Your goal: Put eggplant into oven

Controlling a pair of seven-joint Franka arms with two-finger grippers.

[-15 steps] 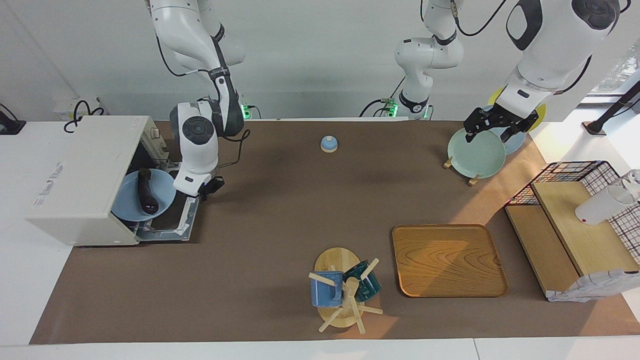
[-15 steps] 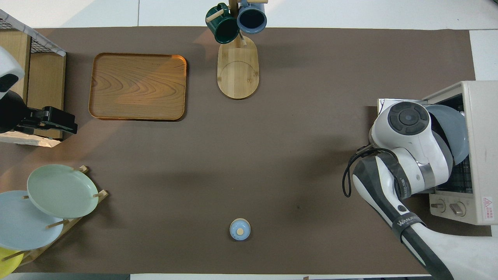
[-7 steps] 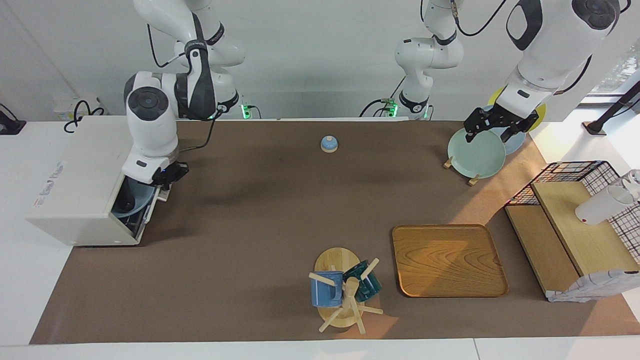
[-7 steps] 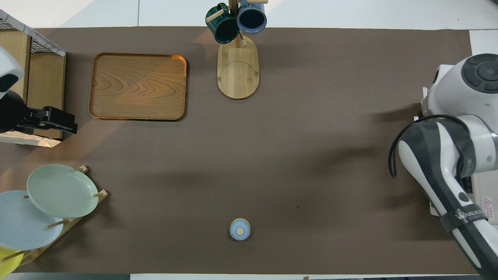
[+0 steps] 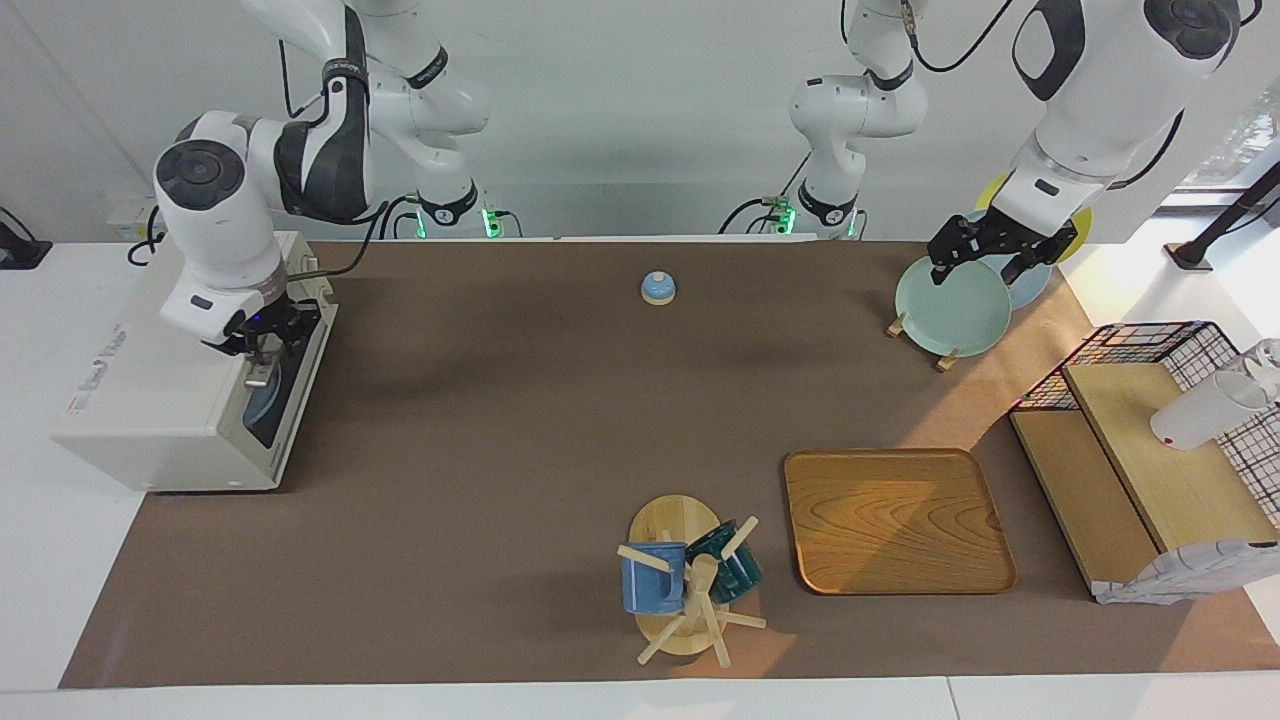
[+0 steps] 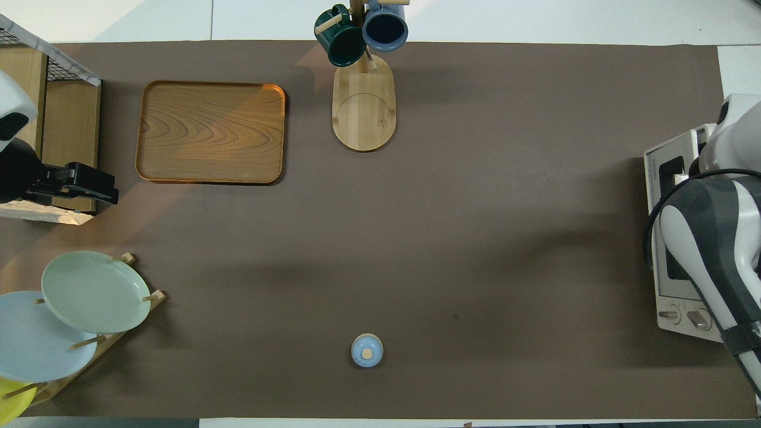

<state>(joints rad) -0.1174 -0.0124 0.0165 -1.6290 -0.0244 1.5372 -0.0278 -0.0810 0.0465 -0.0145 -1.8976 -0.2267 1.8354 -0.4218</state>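
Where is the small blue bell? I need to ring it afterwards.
The bell sits alone mid-table on the brown mat, near the robots' edge, between the two arm bases.

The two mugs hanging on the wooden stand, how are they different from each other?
The blue mug is a light, dusty blue, while the dark green mug is a deep teal green. In the facing view the blue mug shows its upright side with a peg crossing it, while the green mug hangs tilted. The blue mug hangs toward the right arm's end of the table, the green toward the left arm's. Both hang on the same wooden mug stand.
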